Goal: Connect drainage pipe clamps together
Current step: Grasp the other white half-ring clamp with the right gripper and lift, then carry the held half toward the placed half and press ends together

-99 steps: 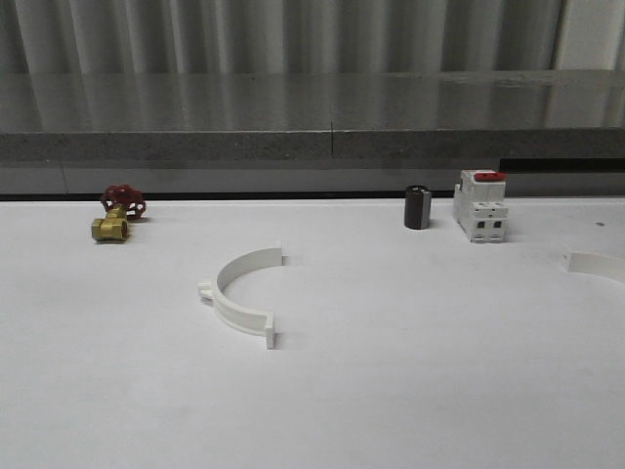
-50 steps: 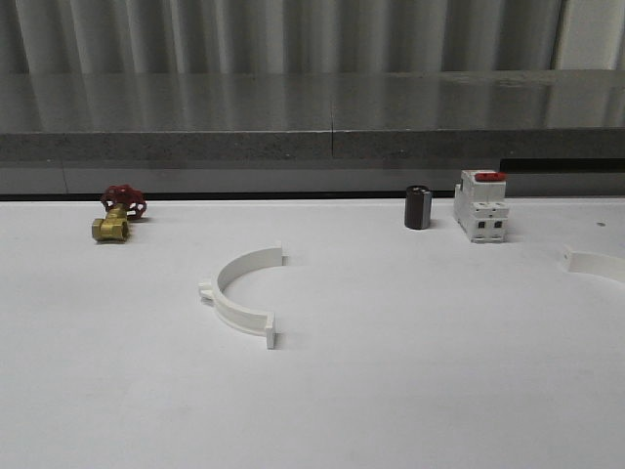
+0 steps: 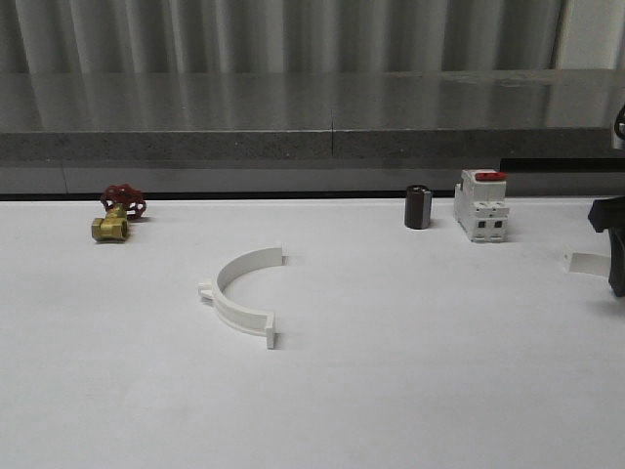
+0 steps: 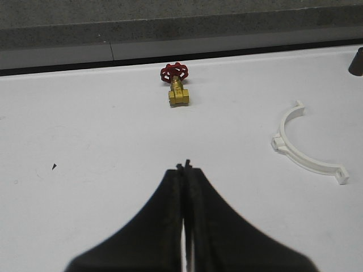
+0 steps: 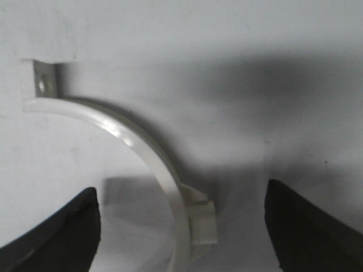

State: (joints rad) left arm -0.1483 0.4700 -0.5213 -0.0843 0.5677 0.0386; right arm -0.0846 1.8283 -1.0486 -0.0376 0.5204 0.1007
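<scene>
We judged the first pickup underway: our right gripper (image 5: 181, 226) gaped wide, empty, straddling the second clamp half (image 5: 142, 153) right of the breaker block (image 3: 480, 205), needing closure; left gripper (image 4: 184, 170) was closed, empty.

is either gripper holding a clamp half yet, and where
No. The right gripper is open around the far-right clamp half without touching it; the left gripper is shut on nothing.

Soft, even light falls from above on the white counter (image 3: 391, 391), which looks pale grey and slightly dim in the front view. The near clamp (image 3: 241, 295) casts only a faint shadow just beside its end tab. The grey ledge (image 3: 293, 103) behind it carries streaky vertical reflections. In the right wrist view the far clamp (image 5: 142, 153) is close, soft-focused, with glare along its band and broad dark shadow beyond it.
</scene>
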